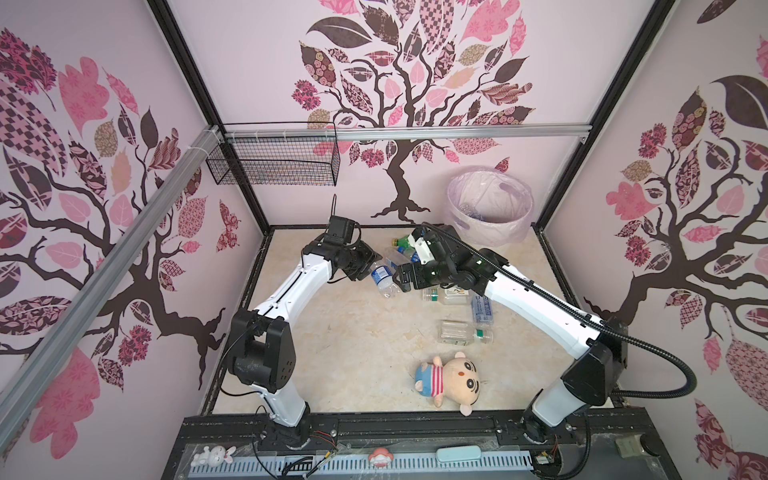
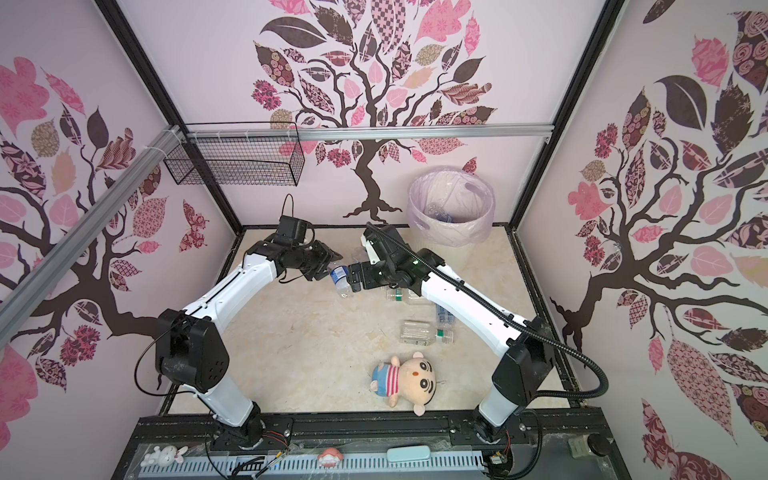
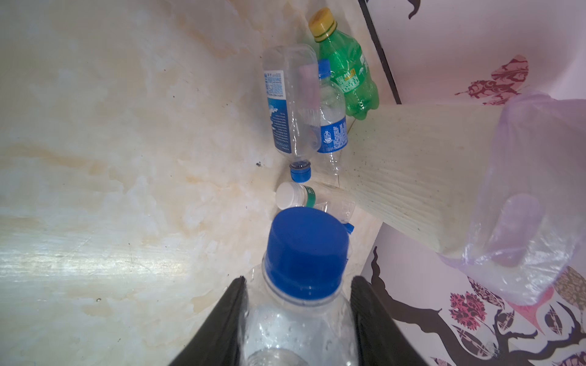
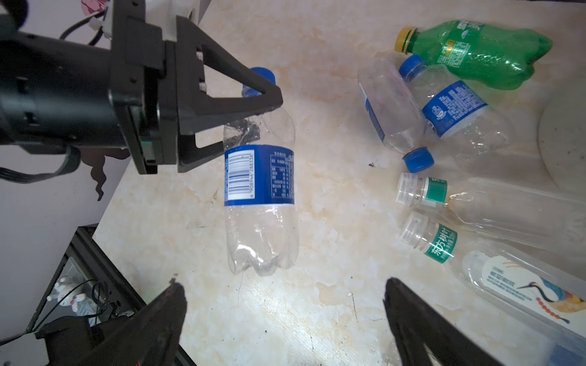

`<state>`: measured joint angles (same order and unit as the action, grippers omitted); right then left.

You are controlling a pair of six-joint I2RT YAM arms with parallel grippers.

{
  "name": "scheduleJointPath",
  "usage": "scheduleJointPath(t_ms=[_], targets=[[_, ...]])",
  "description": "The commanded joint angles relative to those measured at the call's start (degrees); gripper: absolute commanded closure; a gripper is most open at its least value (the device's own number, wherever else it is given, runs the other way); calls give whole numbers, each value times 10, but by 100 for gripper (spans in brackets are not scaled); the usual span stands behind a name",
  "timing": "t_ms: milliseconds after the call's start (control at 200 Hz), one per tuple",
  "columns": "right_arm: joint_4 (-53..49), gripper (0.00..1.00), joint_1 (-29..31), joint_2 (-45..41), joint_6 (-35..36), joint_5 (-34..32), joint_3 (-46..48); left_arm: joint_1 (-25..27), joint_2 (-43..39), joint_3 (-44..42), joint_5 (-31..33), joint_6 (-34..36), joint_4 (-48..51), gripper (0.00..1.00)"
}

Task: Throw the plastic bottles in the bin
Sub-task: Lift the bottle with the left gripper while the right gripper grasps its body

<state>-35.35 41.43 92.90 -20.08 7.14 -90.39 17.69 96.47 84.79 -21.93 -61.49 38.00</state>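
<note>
My left gripper (image 1: pixel 371 266) (image 3: pixel 298 282) is shut on a clear plastic bottle (image 1: pixel 381 279) (image 2: pixel 340 279) (image 4: pixel 260 177) with a blue cap (image 3: pixel 306 253) and blue label. It pinches the shoulders just below the cap and holds the bottle above the floor. My right gripper (image 1: pixel 401 277) (image 4: pixel 282 285) stands open a little short of that bottle's base, with nothing between its fingers. The bin (image 1: pixel 490 208) (image 2: pixel 451 199) (image 3: pixel 412 164) stands at the back right, with bottles showing inside. Several more bottles lie near it, among them a green one (image 4: pixel 475 52) (image 3: pixel 348 69).
Two clear bottles (image 1: pixel 465 332) (image 1: pixel 482 309) lie on the floor under the right arm. A plush doll (image 1: pixel 451 380) in a striped shirt lies near the front. A black wire basket (image 1: pixel 274 164) hangs on the back wall at the left.
</note>
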Motion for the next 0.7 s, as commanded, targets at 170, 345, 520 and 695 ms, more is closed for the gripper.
scheduleJointPath(t_ms=[170, 345, 520, 695], targets=[[45, 0, -3, 7, -28, 68, 9, 26, -20, 10, -27, 1, 10, 52], [65, 5, -30, 9, -45, 112, 42, 34, -18, 35, -31, 1, 18, 52], [75, 11, -38, 0, -33, 132, 72, 38, -25, 48, -29, -6, 28, 52], [114, 18, -37, -7, -48, 194, 103, 50, -27, 51, -21, -9, 32, 52]])
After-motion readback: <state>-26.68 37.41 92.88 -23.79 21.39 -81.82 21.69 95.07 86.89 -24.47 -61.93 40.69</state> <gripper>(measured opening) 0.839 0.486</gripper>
